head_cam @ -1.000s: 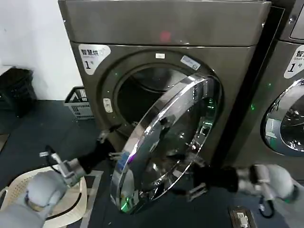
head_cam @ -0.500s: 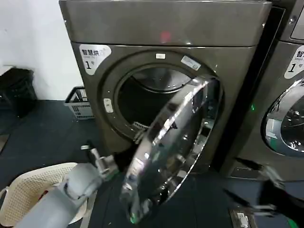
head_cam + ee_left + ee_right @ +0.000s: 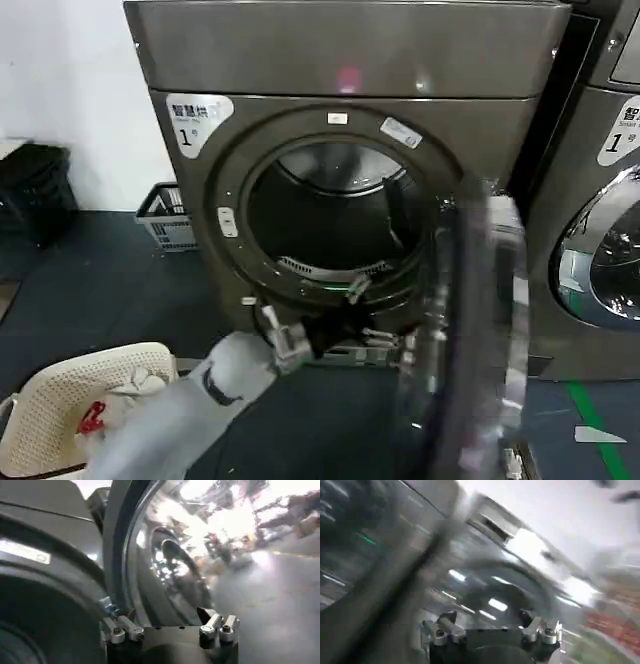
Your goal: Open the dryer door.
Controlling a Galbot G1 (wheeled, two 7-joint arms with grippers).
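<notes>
Chrome-ringed, the dryer door (image 3: pixel 478 340) stands swung wide at about four o'clock of the dryer (image 3: pixel 340 190) opening, edge-on (the drum is fully exposed). To finish well, keep clear of the door edge. The left gripper (image 3: pixel 345 325) hangs at the opening's six o'clock, jaws parted, holding nothing. The right gripper (image 3: pixel 490 630) also gapes, empty.

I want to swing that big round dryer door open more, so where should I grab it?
Probably the free outer edge of the dryer door, the side farthest from its hinge on the dryer. The door stands swung out nearly edge-on, so come from the drum side, where the left hand is, and hook round the chrome ring. It is smooth, so grip round its edge rather than its flat face.
</notes>
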